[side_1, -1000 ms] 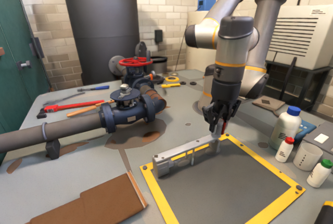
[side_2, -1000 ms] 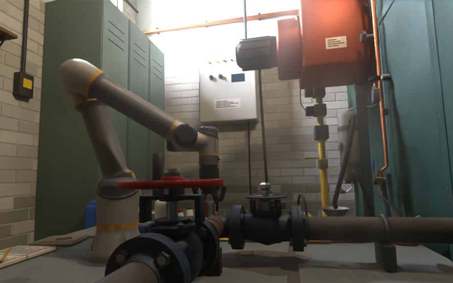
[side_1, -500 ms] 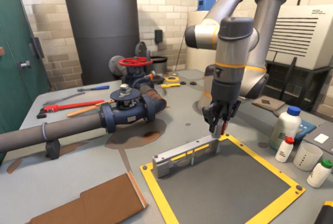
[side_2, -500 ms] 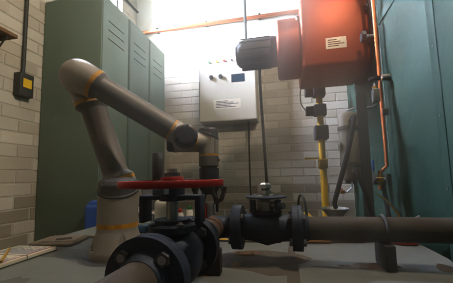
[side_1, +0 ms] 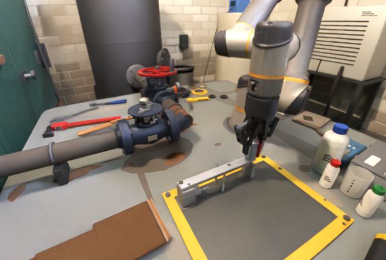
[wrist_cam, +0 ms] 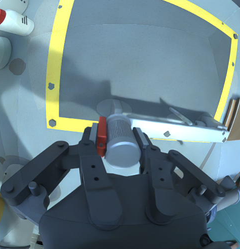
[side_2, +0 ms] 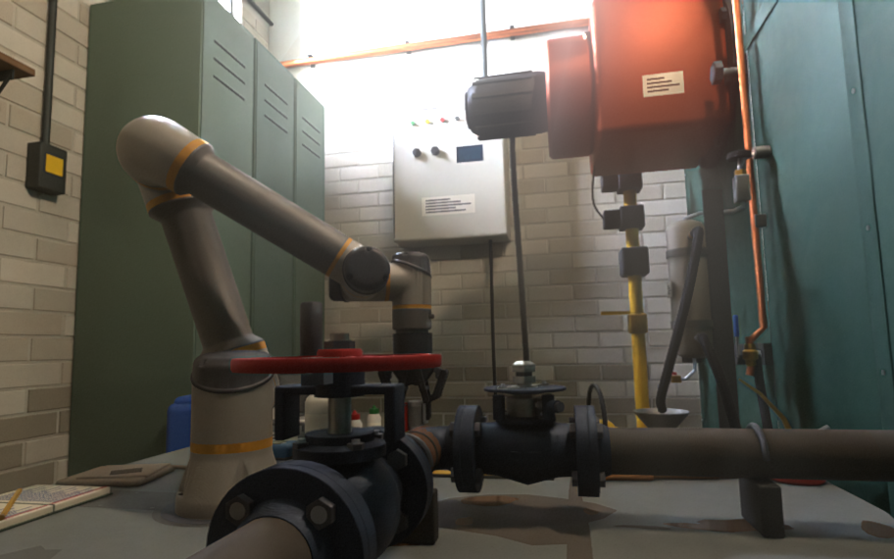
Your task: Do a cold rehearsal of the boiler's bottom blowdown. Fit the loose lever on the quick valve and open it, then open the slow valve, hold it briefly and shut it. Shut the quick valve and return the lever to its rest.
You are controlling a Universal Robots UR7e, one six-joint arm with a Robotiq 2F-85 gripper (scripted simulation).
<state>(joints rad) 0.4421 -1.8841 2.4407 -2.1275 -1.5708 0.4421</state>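
The lever's upright knurled grip (wrist_cam: 121, 140) is partly hidden between my fingers, which are closed on it with a red tab (wrist_cam: 102, 136) against one side. The grey lever (side_1: 218, 173) runs along the back-left border of the yellow-framed mat (side_1: 255, 210), its boxy socket end (side_1: 187, 193) at the near left. My gripper (side_1: 254, 145) points straight down at the mat's far corner. The quick valve (side_1: 146, 123), dark blue with a bare square stem, sits on the pipe to the left. The slow valve with its red handwheel (side_1: 156, 71) stands behind it.
Behind the valves rises the dark boiler shell (side_1: 118, 29). A red pipe wrench (side_1: 81, 123) and other tools lie left of the valves. Bottles (side_1: 332, 148) and a beaker (side_1: 356, 181) stand right of the mat. A brown folder (side_1: 115, 235) lies at the near edge.
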